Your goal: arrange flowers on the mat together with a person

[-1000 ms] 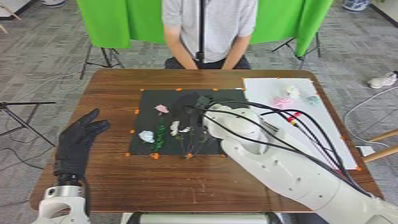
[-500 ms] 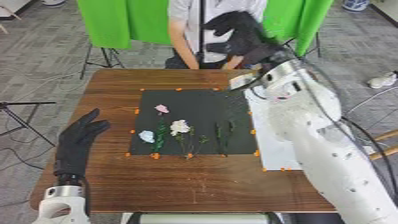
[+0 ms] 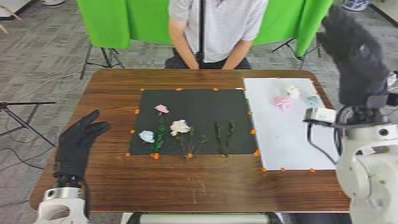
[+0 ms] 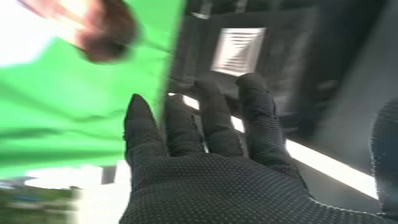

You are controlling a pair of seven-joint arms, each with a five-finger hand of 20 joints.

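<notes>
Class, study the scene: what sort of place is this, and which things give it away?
Probably a robotics lab or test studio: a green backdrop hangs behind the wooden table, a tripod stands on the floor at the left, and the robot's gloved left hand is over the table.

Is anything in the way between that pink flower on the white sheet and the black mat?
Nothing visible stands between the fluffy pink flower and the black mat; the robot's black-gloved right hand is raised off to the side.
</notes>
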